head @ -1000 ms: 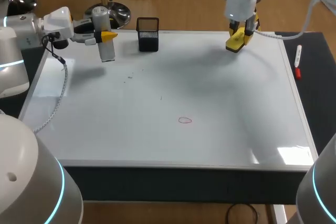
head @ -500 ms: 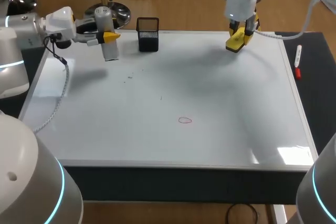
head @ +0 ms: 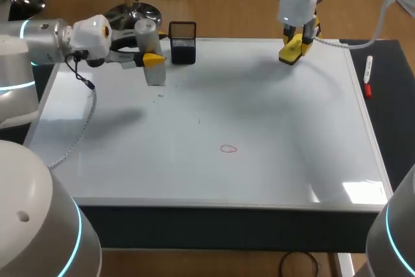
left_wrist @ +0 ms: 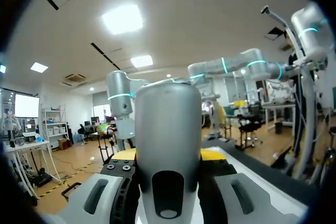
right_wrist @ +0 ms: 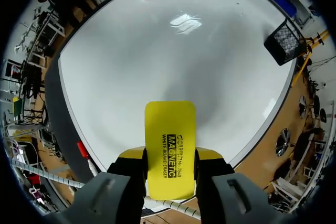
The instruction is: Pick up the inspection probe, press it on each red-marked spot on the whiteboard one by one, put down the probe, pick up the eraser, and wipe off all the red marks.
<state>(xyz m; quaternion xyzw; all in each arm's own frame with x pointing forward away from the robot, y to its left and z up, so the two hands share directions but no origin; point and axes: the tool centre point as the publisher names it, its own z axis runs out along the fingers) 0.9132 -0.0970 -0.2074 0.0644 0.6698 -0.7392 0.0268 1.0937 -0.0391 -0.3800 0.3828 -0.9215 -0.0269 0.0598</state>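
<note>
Left arm: comes in from the left side and stops over the far left part of the whiteboard (head: 259, 108).
Left fingers (head: 154, 60): clamped on the probe (head: 146, 38), one yellow tip on each side of its body, as the left wrist view confirms.
Probe: a grey cylinder with a rounded top, held nearly upright with a slight tilt. It is just beside the mesh cup (head: 183, 43), on the side nearer the left arm.
Probe contact: the lower end is over the board surface. It does not touch the board.
Right arm: comes in from the right side, with the wrist hanging over the far edge of the whiteboard toward its right corner.
Right fingers (right_wrist: 205, 155): clamped on the eraser (right_wrist: 170, 129), which sits between them and is gripped on both long edges.
Eraser: a flat yellow block that projects past the fingertips toward the board. In the right wrist view it is clear of the surface.
Red mark (head: 228, 148): one small red loop drawn on the whiteboard near the middle, somewhat toward the near edge. It is well apart from both the probe and the eraser.
Other board marks: a few faint dark specks between the probe and the red mark.
Mesh cup: black, standing upright at the far edge of the whiteboard.
Marker (head: 367, 76): white body with a red end, lying on the dark tabletop (head: 395, 108) just beside the whiteboard's right edge.
</note>
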